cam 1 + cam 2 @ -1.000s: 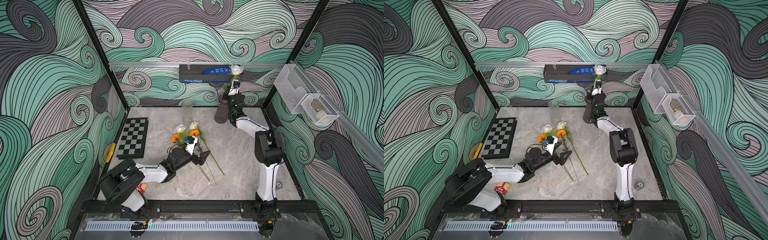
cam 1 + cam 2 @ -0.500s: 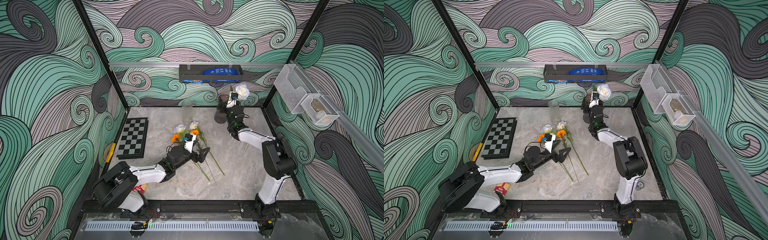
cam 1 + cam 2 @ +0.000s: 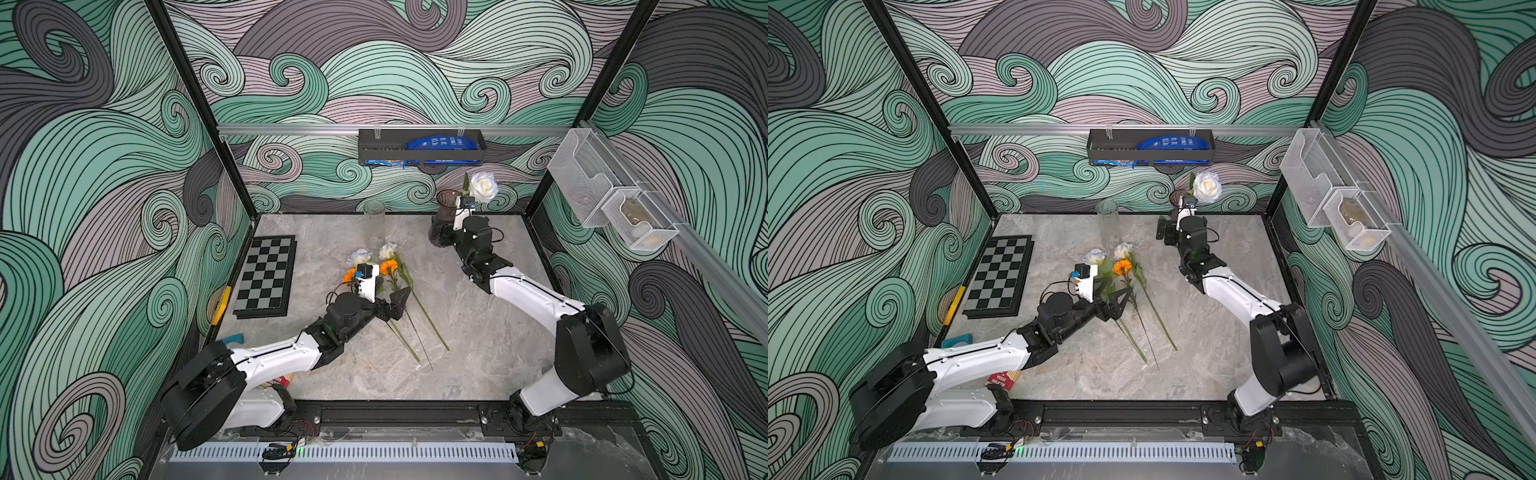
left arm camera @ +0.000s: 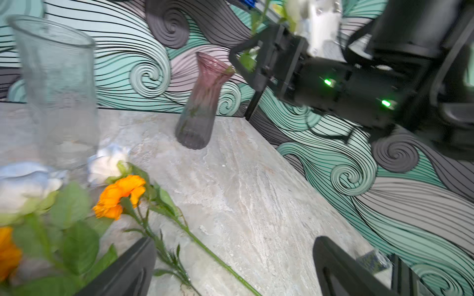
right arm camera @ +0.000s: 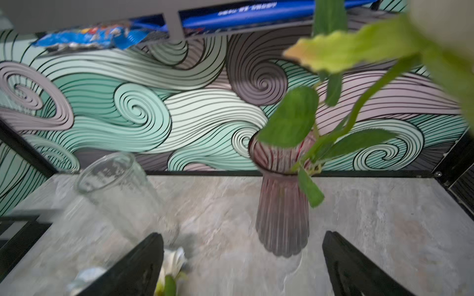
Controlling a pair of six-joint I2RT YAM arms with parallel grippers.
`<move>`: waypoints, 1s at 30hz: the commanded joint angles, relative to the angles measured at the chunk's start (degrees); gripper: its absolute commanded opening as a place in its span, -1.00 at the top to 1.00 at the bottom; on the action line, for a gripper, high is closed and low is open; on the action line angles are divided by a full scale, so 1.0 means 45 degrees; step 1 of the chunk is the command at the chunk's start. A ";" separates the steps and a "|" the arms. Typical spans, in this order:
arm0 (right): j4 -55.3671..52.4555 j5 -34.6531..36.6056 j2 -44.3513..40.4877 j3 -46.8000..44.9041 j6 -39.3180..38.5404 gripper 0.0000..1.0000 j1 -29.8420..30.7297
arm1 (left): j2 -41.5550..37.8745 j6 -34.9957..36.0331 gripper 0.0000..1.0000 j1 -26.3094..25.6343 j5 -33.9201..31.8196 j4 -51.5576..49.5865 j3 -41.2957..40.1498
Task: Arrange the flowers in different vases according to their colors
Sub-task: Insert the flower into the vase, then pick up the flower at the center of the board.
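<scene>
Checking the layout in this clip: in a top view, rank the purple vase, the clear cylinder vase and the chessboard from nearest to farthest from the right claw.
1. Purple vase: back right, directly at the open right claw.
2. Clear cylinder vase: back centre.
3. Chessboard: far across, on the left arm's side.

The marbled tabletop (image 3: 478, 340) carries a chessboard (image 3: 266, 276), clear vase (image 3: 374, 224), purple vase (image 3: 442, 216) and loose flowers (image 3: 388, 266).

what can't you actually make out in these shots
- Purple vase: in a top view, mostly hidden behind the right arm.
- White rose bloom: right wrist view, blurred, cut off by the edge.
- Mesh basket contents: both top views, too small.
- Red box: partly under the left arm.
</scene>
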 commanded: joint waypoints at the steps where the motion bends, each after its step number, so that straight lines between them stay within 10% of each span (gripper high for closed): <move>1: -0.1940 -0.0605 -0.0691 -0.0229 0.0141 -1.00 0.0332 | -0.0754 -0.1053 -0.97 -0.0102 -0.2342 -0.0997 -0.0606; 13: -0.5445 -0.1889 0.1798 0.0862 0.0681 -0.94 0.0923 | -0.2998 -0.2810 -0.97 -0.0260 -0.8719 -0.2986 -0.1949; 17: -0.6015 -0.2605 0.3725 0.1783 -0.0205 0.01 0.0942 | -0.3627 -0.1590 -0.97 -0.0235 -0.6839 -0.0582 -0.3127; 30: -0.6386 -0.3125 0.5161 0.2709 -0.0834 -0.35 0.1252 | -0.2388 -0.1037 -0.97 -0.0239 -0.4559 -0.0121 -0.2536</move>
